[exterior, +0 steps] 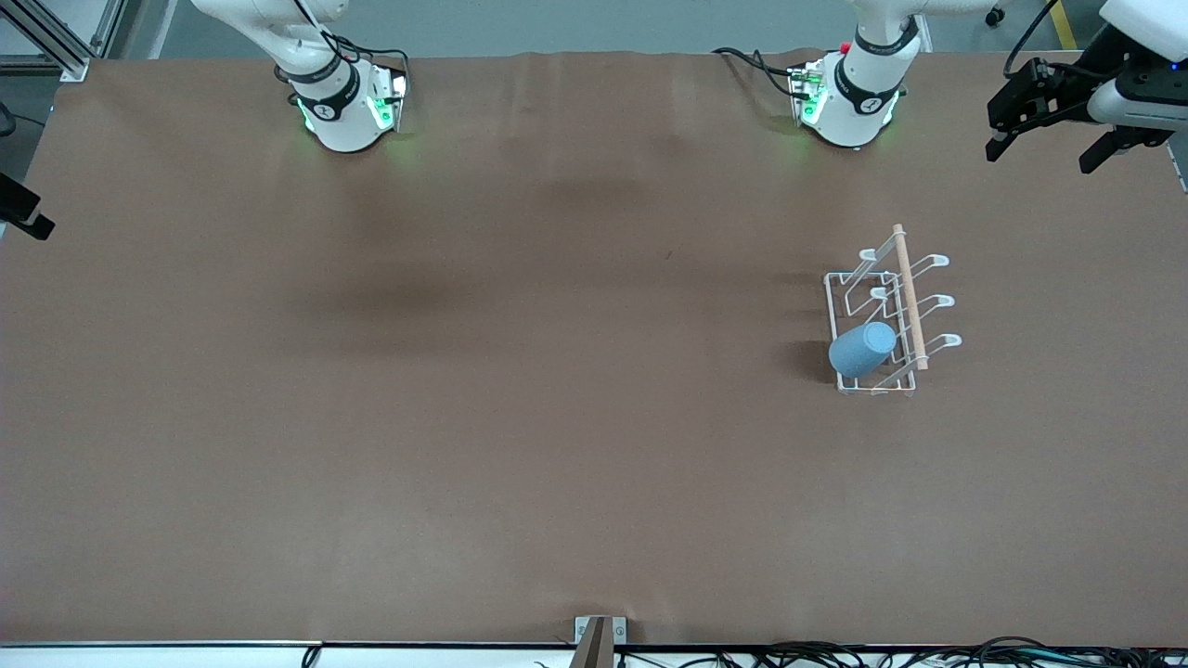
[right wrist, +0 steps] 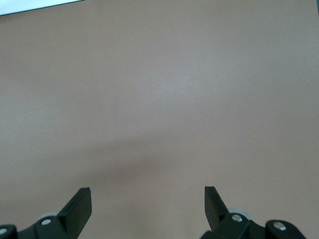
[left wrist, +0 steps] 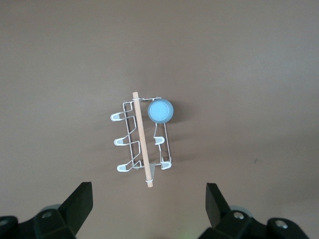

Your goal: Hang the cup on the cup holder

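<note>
The light-blue cup (exterior: 863, 349) sits tilted over a prong of the white wire cup holder (exterior: 905, 278), on the prong nearest the front camera, on the side toward the right arm's end. In the left wrist view the cup (left wrist: 160, 110) shows bottom-up on the holder (left wrist: 130, 144), which has a wooden rod along its top. My left gripper (exterior: 1047, 153) is open and empty, high above the left arm's end of the table; in its wrist view (left wrist: 148, 199) the holder lies well below it. My right gripper (right wrist: 148, 201) is open and empty over bare table.
The brown table (exterior: 520, 390) holds only the holder and cup. The two arm bases (exterior: 343, 107) (exterior: 849, 97) stand along the table's edge farthest from the front camera. Cables lie along the edge nearest it (exterior: 835, 654).
</note>
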